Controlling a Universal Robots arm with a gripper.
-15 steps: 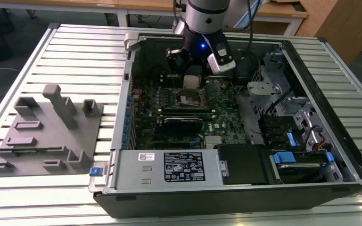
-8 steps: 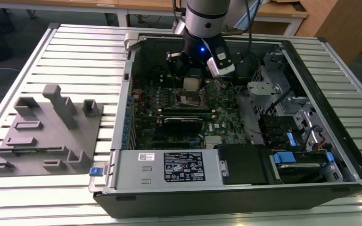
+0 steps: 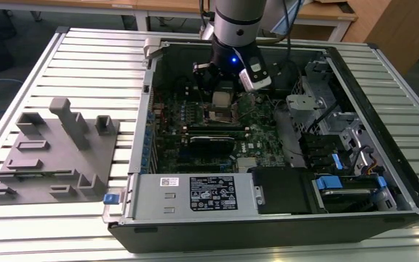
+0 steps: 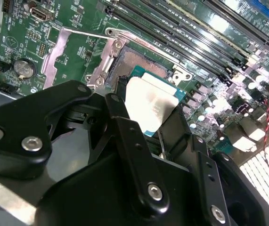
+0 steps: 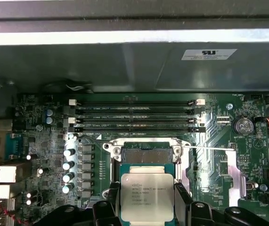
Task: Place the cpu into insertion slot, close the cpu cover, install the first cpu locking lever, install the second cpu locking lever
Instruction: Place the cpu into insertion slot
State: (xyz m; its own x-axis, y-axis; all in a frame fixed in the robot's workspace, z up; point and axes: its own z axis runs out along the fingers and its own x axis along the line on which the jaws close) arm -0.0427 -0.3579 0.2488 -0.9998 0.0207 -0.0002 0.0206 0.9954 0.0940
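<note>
Indoors, slatted table (image 3: 85, 60); end effector (image 5: 146, 190) grips cpu (image 4: 150, 106) over insertion slot (image 5: 146, 155).

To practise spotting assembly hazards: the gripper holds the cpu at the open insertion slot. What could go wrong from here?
1. In the first wrist view, the cpu, clamped by its edges in the gripper, overlaps only part of the insertion slot. Set down off-square, it might seat badly or damage the socket.
2. A thin locking lever lies close beside the slot, and the broad fingers could catch on it.
</note>
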